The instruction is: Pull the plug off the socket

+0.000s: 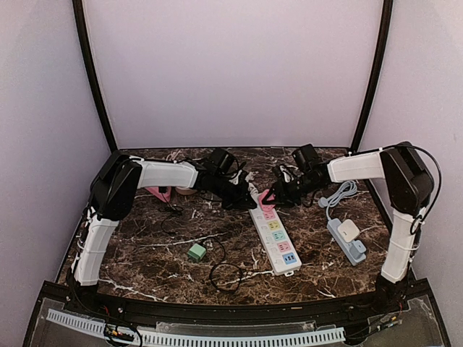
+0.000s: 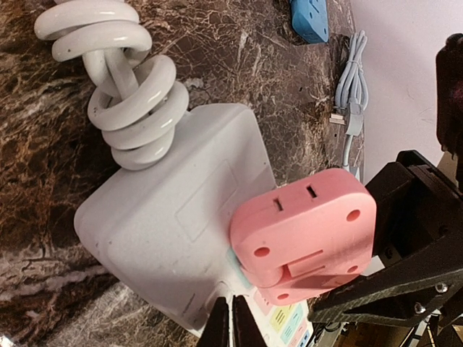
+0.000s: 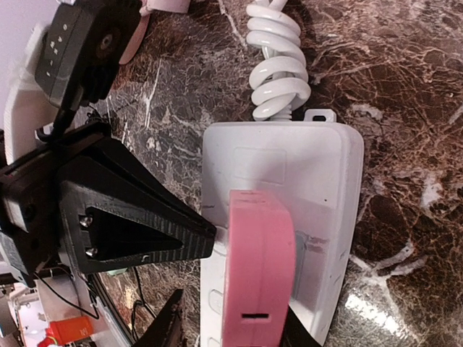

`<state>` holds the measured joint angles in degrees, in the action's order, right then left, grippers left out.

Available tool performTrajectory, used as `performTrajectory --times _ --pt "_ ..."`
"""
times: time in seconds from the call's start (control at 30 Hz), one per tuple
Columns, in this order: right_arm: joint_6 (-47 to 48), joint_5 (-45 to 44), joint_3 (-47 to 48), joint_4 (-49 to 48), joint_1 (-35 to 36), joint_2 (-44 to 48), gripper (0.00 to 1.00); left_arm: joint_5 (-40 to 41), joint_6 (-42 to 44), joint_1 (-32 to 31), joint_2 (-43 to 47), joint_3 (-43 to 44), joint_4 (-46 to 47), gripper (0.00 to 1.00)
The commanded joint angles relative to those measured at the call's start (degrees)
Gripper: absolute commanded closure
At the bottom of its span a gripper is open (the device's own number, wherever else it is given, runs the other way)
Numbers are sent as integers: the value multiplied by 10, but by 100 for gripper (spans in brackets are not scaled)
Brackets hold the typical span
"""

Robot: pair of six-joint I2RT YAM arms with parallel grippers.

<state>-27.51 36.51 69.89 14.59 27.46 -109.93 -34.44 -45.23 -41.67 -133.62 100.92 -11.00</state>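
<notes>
Dark marble table [image 1: 145, 246], taking up the whole floor of the booth.

Left arm [image 1: 166, 173] and right arm [image 1: 358, 166], white and black. Reach in from opposite sides and meet at the far middle of the table.

White power strip [image 1: 275, 238]. Lies lengthwise at the table's middle, slightly slanted, with coloured sockets along the top.

Grey-blue adapter [image 1: 351, 242] with a white block on it. Sits to the right of the strip, well apart from it.

White cord [image 2: 123, 94], knotted in thick coils. Leaves the strip's far end.

Pink plug [image 1: 266, 198], squarish. Sits seated in the farthest socket of the strip, between the two grippers.

Right gripper [image 3: 235, 318]. Straddles the plug with jaws spread to either side. Touches the plug with one finger, while a sliver of white strip shows beside the other.

Left gripper [image 2: 230, 322]. Keeps jaws pressed almost together, only a thin slit between the tips. Rests a black finger [image 3: 137, 235] against the strip's long edge just beside the plug.

Black cable [image 1: 213, 276], looped near the strip's near end.

Green cube [image 1: 196, 251], left of the strip.
</notes>
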Motion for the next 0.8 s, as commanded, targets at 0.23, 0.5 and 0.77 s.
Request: performTrajectory --times 0.23,0.5,0.77 --pt "-35 9 3 -39 5 -24 86 15 -6 0 -7 16 1 97" --pt "-50 17 -10 -57 2 -21 91 19 -29 3 -33 35 10 97" --pt "-78 65 -23 -114 -2 -6 92 45 -29 6 -42 24 -30 98"
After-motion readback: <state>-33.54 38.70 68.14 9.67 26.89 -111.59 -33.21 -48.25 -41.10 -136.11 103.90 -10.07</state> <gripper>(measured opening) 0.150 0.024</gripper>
